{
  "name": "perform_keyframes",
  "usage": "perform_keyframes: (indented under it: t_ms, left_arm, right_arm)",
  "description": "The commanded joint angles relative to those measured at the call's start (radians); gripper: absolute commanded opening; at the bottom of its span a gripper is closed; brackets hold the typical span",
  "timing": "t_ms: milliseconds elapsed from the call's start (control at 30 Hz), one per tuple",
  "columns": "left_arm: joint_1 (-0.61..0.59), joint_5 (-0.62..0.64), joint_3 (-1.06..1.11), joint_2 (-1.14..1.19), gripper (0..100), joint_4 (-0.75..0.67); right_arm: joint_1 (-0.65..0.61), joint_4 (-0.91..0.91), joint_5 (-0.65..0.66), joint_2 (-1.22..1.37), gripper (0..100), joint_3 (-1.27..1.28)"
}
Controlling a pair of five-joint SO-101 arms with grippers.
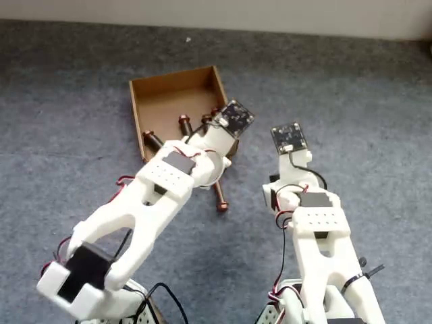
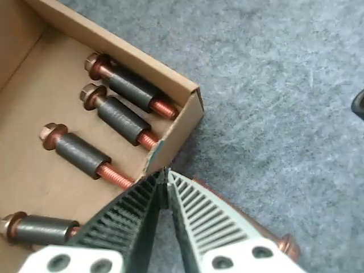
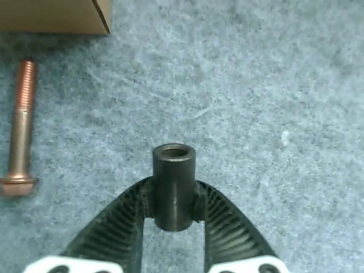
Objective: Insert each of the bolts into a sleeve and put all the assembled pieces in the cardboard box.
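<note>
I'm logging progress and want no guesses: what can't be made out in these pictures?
High view: the left arm covers a corner of the cardboard box, so its assembled pieces cannot all be seen whole.
Left wrist view: the shut left claw hides most of the loose bolt; the picture's edge cuts one assembled piece.
High view: the right arm covers the right claw and its sleeve.

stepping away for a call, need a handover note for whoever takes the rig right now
Left tool: shut, empty, at a corner of the cardboard box.
Right tool: shut on a sleeve, over the carpet.
Done: four assembled pieces lie in the box.
Left: one loose bolt lies on the carpet just outside the box. It has to go into the held sleeve, and then that piece goes into the box.
</note>
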Motion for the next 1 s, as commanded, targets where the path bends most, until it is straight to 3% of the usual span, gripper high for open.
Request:
perform_keyframes:
  t_ms: [0, 300, 500, 633, 967]
  left_arm:
    - [0.047, 0.014, -0.053, 0.088, 1, -0.072]
    - [0.079, 0.014, -0.214, 0.311, 1, -0.057]
    - [0.068, 0.012, -0.361, 0.383, 1, 0.233]
    - [0.047, 0.011, -0.355, 0.380, 1, 0.308]
    - [0.038, 0.011, -0.156, 0.226, 1, 0.311]
  right_arm:
    - [0.012, -0.021, -0.009, -0.038, 0.4, -0.012]
    - [0.012, -0.021, -0.006, -0.038, 0.4, -0.012]
    - [0.012, -0.021, -0.005, -0.038, 0.4, -0.012]
    - [0.012, -0.021, -0.005, -0.038, 0.4, -0.012]
    - [0.012, -0.021, -0.005, -0.038, 0.4, -0.012]
